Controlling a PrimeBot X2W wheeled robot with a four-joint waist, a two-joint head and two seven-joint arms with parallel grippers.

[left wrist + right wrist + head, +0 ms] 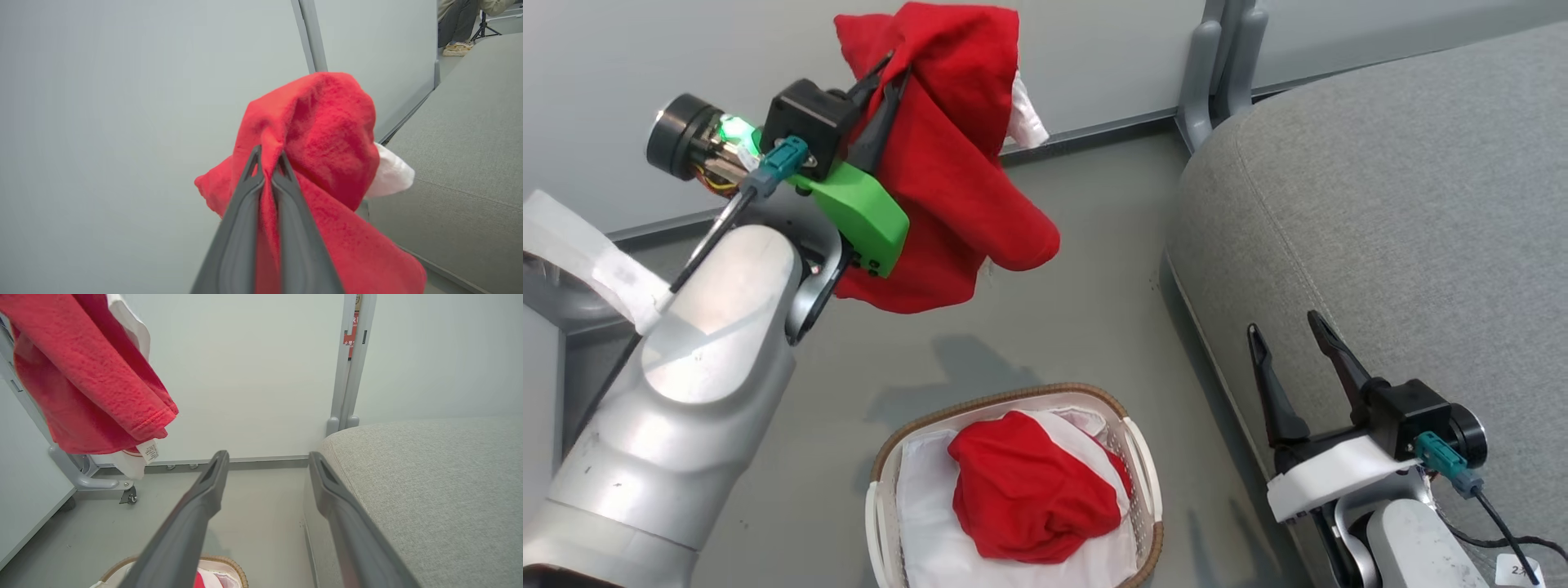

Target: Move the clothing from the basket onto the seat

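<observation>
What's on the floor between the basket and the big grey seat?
Nothing. In the head view, only a strip of bare grey floor runs between the basket and the seat.

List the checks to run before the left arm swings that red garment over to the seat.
1. Grip: left gripper shut on the held garment, fabric pinched between the fingers: ok.
2. Clearance: held garment hangs clear of the basket: ok.
3. Landing spot: seat bare where visible: ok.
4. Other arm: right gripper open, holding nothing, low beside the seat edge: ok.
5. Grip firm enough for the swing: cannot tell.
6. Job finished after this: not ok, a second red garment lies in the basket.
</observation>
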